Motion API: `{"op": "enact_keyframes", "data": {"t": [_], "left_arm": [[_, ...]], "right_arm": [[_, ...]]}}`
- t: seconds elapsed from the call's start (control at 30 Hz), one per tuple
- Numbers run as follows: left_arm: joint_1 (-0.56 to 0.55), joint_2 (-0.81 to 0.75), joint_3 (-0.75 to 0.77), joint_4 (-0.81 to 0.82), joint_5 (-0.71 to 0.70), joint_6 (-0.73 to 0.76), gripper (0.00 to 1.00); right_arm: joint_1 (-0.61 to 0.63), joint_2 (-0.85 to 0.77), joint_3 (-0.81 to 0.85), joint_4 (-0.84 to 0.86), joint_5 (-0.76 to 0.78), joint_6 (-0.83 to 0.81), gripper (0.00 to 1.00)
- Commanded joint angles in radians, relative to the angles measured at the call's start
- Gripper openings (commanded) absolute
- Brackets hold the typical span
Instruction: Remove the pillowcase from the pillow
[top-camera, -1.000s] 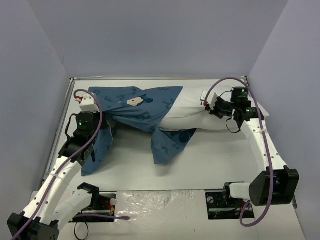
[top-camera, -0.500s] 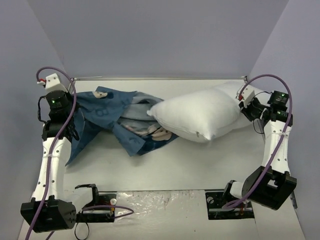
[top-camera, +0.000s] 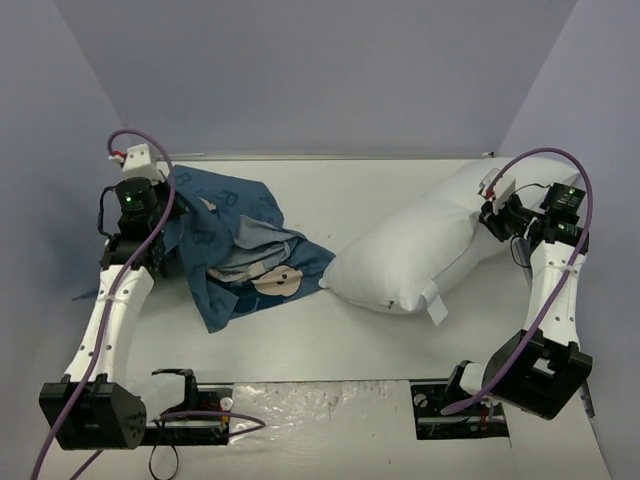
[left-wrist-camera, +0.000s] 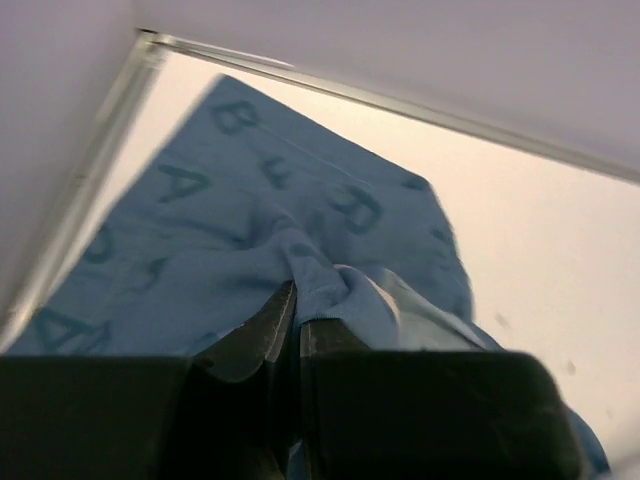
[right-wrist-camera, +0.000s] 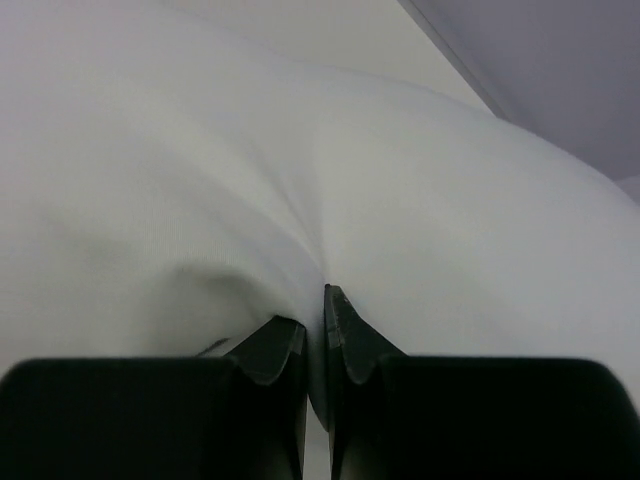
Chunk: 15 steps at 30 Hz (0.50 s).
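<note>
Both arms reach outward to opposite sides. The left gripper (left-wrist-camera: 296, 310) clamps a fold of the pillowcase (top-camera: 225, 235), bunched on the table (top-camera: 340, 335) at left; the right gripper (right-wrist-camera: 314, 320) clamps the bare pillow (top-camera: 405, 255), whose long axis runs diagonally from centre to far right

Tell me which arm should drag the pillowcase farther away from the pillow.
Probably left. The left gripper is shut on a fold of the pillowcase, while the right gripper is busy pinching the pillow near its middle.
</note>
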Motion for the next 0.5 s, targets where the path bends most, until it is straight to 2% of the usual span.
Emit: {"op": "enact_keyframes", "data": {"t": [0.0,0.1,0.33,0.47], "left_arm": [[-0.111,0.023,-0.004,0.085,0.150,0.002,0.02],[-0.193,0.072,0.043,0.111,0.181,0.028,0.02],[-0.236,0.246,0.265,0.124,0.222,0.042,0.02],[-0.288,0.359,0.296,0.114,0.217,0.024,0.02]], "right_arm": [[0.018,-0.053,0.068,0.074,-0.204,-0.060,0.00],[0.026,-0.044,0.163,0.072,-0.300,-0.037,0.00],[0.040,-0.070,0.321,0.073,-0.535,0.031,0.00],[0.043,-0.111,0.272,0.064,-0.555,0.054,0.00]]}}
